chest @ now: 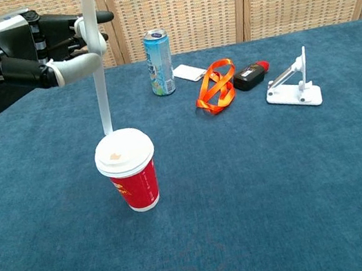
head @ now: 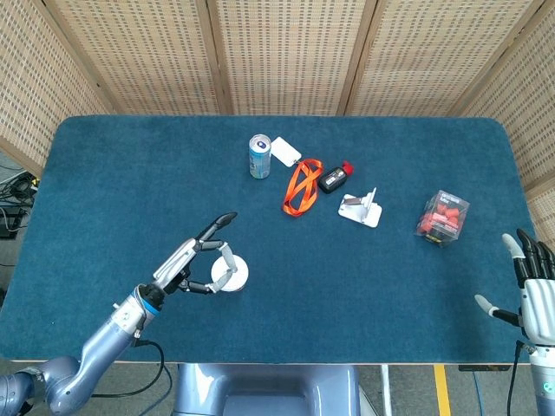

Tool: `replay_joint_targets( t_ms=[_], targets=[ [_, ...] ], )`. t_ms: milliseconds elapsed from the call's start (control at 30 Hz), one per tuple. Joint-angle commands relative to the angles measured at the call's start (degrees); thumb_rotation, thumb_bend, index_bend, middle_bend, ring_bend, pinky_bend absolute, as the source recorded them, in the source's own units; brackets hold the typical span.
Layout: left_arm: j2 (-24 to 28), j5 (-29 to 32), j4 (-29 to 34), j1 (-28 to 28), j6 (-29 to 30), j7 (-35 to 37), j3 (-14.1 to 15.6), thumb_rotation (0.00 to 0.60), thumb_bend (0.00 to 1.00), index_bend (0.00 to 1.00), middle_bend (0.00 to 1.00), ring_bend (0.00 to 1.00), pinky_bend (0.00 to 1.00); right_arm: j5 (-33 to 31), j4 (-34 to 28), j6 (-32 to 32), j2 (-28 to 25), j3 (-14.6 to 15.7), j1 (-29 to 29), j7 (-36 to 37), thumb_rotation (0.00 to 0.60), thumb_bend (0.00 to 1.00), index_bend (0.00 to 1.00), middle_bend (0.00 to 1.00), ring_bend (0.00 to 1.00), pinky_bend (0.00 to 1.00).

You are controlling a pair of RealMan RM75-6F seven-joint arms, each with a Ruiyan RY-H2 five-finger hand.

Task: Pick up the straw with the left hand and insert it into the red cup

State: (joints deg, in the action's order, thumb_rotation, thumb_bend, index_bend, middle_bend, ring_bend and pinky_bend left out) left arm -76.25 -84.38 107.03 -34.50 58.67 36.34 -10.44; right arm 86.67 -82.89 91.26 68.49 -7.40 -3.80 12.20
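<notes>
The red cup (chest: 134, 182) with its white lid (head: 231, 276) stands near the table's front left. My left hand (chest: 27, 56) pinches a pale straw (chest: 99, 86) between thumb and a finger, its other fingers spread. The straw hangs upright, its lower tip right at the lid's back left edge. In the head view the left hand (head: 192, 261) sits just left of the lid, with the straw (head: 225, 269) over its edge. My right hand (head: 534, 292) rests open at the table's front right corner, far from the cup.
At the back stand a drink can (chest: 159, 63), a white card (chest: 189, 72), an orange lanyard (chest: 215, 86) and a black and red device (chest: 250, 75). A white stand (chest: 295, 89) and a clear box of red pieces (head: 442, 217) lie to the right.
</notes>
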Motion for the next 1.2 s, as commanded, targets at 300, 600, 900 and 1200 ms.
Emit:
replay_joint_targets(
  t_ms=[300, 600, 900, 1200],
  targets=[
    [-1.14, -1.83, -1.58, -0.41, 0.73, 2.59, 1.74, 0.600, 0.41, 0.68, 0.00, 0.00, 0.00, 0.00, 0.06, 0.07, -0.03, -0.01, 0.05, 0.09, 0.600, 0.04, 0.07, 0.00, 0.00, 0.00],
    [-1.67, -2.60, -3.56, -0.18, 1.60, 5.04, 3.11, 0.600, 0.41, 0.68, 0.00, 0.00, 0.00, 0.30, -0.03, 0.28, 0.03, 0.07, 0.07, -0.06, 0.600, 0.04, 0.07, 0.00, 0.00, 0.00],
    [-2.32, -3.34, -4.60, -0.96, 1.60, 6.08, 3.51, 0.600, 0.41, 0.68, 0.00, 0.00, 0.00, 0.37, -0.08, 0.47, 0.10, 0.05, 0.11, -0.28, 0.600, 0.04, 0.07, 0.00, 0.00, 0.00],
    [-2.81, -2.77, -5.35, -1.15, 1.61, 6.19, 4.12, 0.600, 0.41, 0.69, 0.00, 0.00, 0.00, 0.28, 0.01, 0.48, 0.10, -0.01, 0.13, -0.12, 0.600, 0.04, 0.07, 0.00, 0.00, 0.00]
  ],
)
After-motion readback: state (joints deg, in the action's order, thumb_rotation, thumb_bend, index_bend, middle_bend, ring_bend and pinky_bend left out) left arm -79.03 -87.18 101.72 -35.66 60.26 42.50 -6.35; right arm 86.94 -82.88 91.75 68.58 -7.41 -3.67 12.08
